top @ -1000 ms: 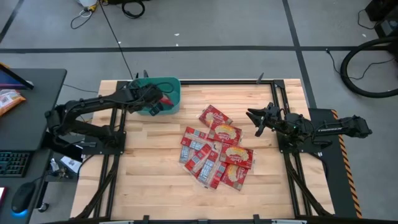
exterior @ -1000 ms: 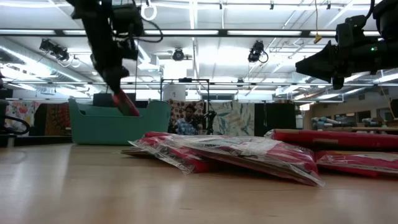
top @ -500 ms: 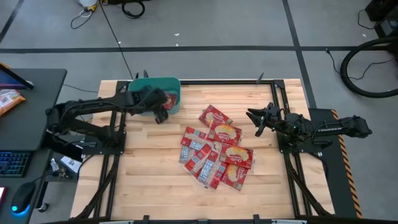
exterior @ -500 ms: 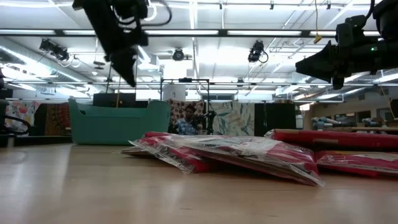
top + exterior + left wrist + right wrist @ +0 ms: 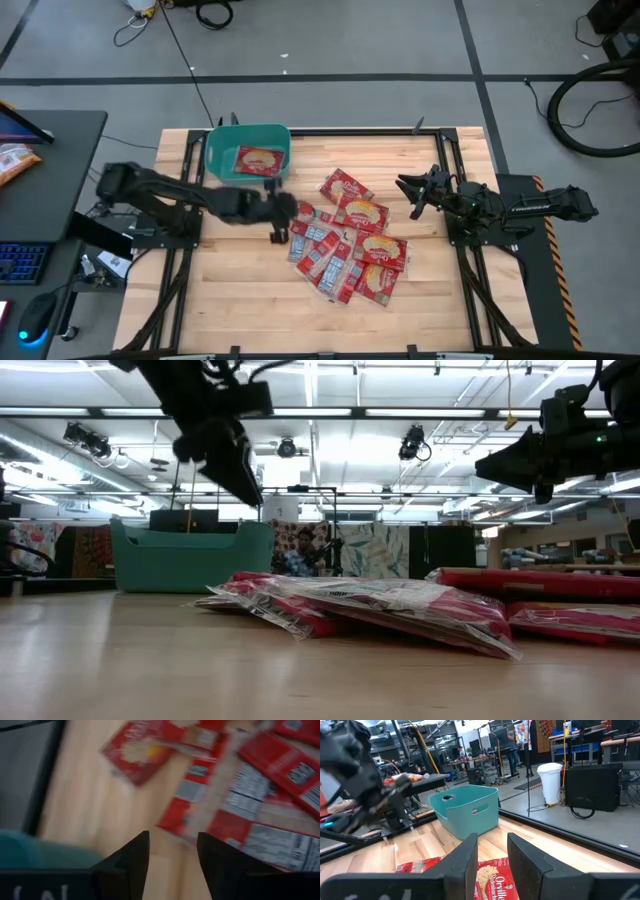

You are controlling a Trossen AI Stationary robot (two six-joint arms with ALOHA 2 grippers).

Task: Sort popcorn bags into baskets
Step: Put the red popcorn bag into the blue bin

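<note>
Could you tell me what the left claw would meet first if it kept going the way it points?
Probably the near edge of the popcorn bags: the open, empty left claw points at the pile's closest packets, with bare table between. Depth is uncertain.

Open workshop: ceiling strip lights [image 5: 420,412], workbenches [image 5: 580,737]

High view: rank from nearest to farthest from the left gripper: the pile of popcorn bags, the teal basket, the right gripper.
Measured from the left gripper, open and empty above the table:
1. Pile of popcorn bags, its near edge just beside the fingers, toward table centre.
2. Teal basket, at the far left corner, one bag inside.
3. Right gripper, across the pile on the right side.
</note>
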